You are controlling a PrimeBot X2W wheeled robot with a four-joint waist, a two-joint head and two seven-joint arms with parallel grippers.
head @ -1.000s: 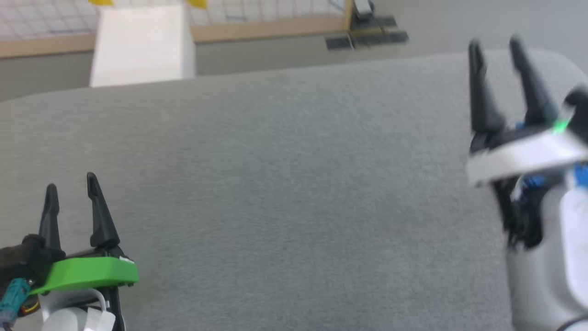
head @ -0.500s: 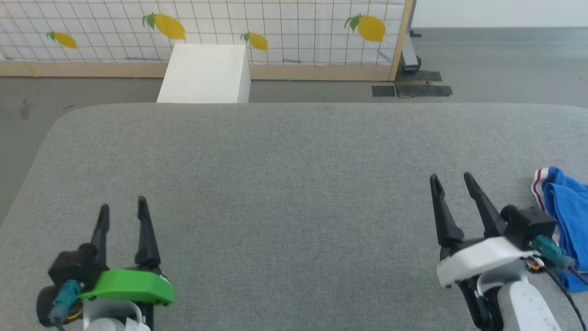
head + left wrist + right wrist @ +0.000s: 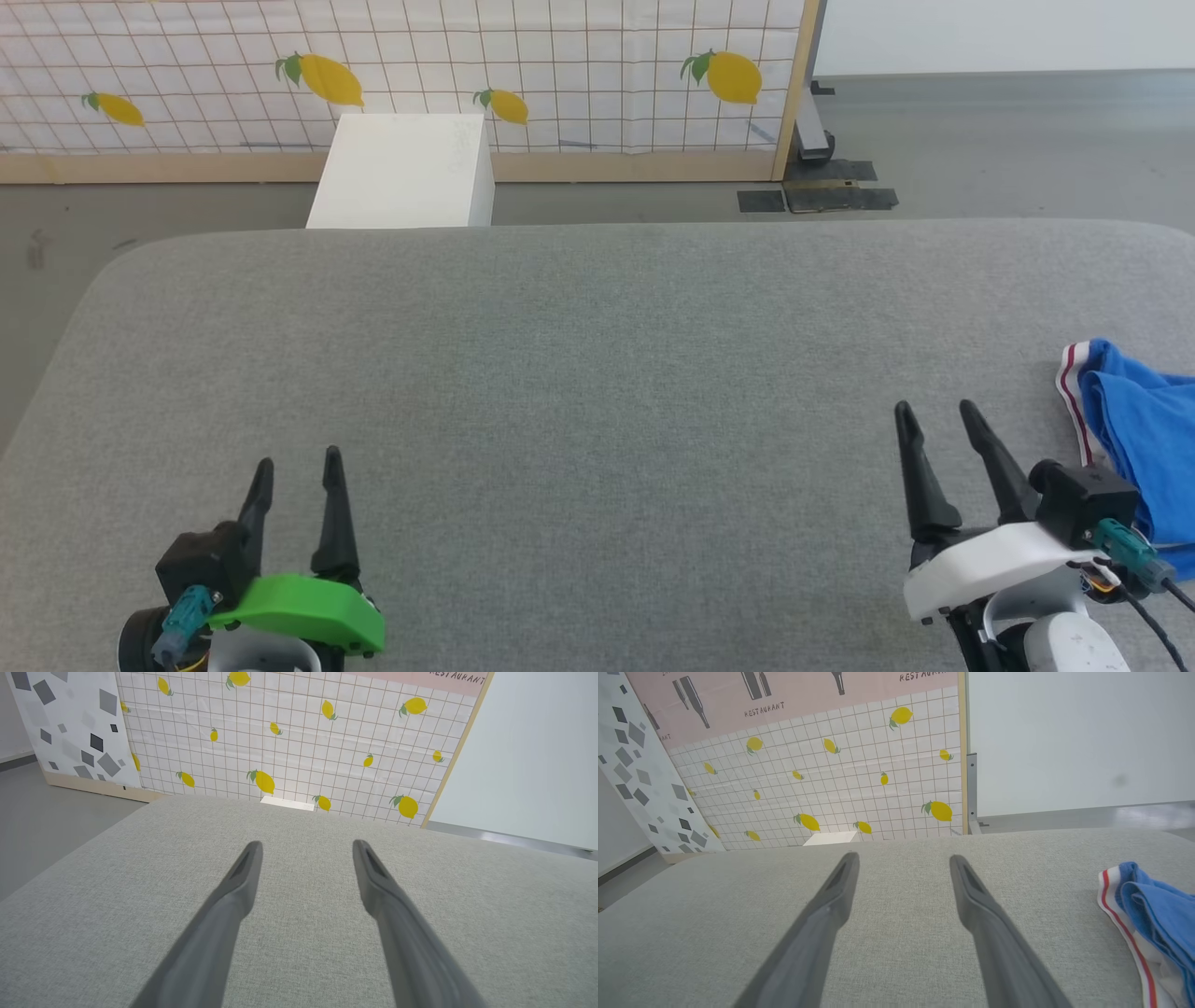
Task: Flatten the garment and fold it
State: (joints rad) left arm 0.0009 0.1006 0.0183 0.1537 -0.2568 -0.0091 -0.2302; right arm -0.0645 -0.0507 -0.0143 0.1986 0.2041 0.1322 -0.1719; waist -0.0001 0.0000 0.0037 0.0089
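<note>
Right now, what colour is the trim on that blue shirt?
Red-and-white stripes edge the garment; clearest in the right wrist view.

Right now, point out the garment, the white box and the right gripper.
garment (image 3: 1141, 431), head view, on its blue fabric.
white box (image 3: 400, 170), head view, on its top face.
right gripper (image 3: 934, 405), head view, midway between the tips of its fingers.

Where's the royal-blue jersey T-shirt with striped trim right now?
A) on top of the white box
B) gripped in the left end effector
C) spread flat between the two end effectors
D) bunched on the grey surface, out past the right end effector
D: the royal-blue jersey T-shirt lies crumpled on the grey fabric surface, to the right of the right end effector, whose jaws stand open and empty.
</note>
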